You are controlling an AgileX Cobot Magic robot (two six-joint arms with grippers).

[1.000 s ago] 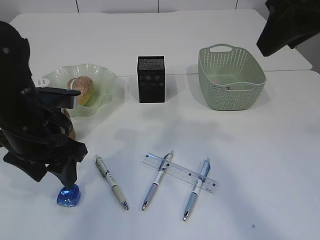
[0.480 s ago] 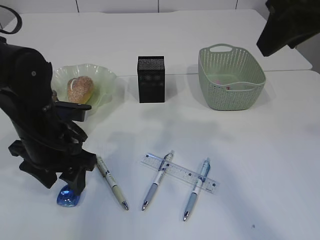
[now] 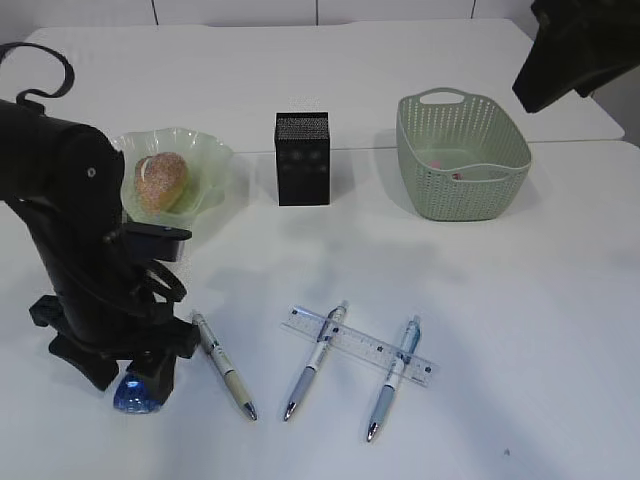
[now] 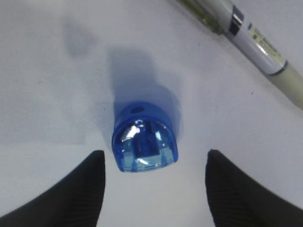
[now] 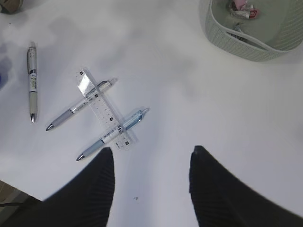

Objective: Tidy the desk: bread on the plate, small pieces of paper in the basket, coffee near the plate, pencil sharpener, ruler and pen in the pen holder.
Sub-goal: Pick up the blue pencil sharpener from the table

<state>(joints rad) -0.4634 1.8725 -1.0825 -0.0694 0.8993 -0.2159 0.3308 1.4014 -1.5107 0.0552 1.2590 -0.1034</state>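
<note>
A blue pencil sharpener [image 3: 136,393] [image 4: 144,142] lies on the white desk at the front left. My left gripper [image 3: 130,377] [image 4: 154,158] is open and low over it, one finger on each side, not touching. Three pens [image 3: 224,365] [image 3: 315,360] [image 3: 393,378] lie at the front, and a clear ruler [image 3: 360,345] [image 5: 103,109] lies across two of them. The bread [image 3: 160,182] sits on the green plate [image 3: 215,160]. The black pen holder [image 3: 302,158] stands mid-desk. My right gripper [image 5: 151,150] is open and empty, high at the right [image 3: 575,50]. The coffee is hidden behind my left arm.
A green basket [image 3: 462,155] [image 5: 222,40] at the back right holds small paper pieces [image 5: 244,9]. A white-grey pen [image 4: 258,45] lies just right of the sharpener. A brown object shows at the top left corner of the right wrist view [image 5: 9,4].
My left arm has shifted right and come down, so the open jaws now sit around the sharpener. The right arm and the other things have not moved.
</note>
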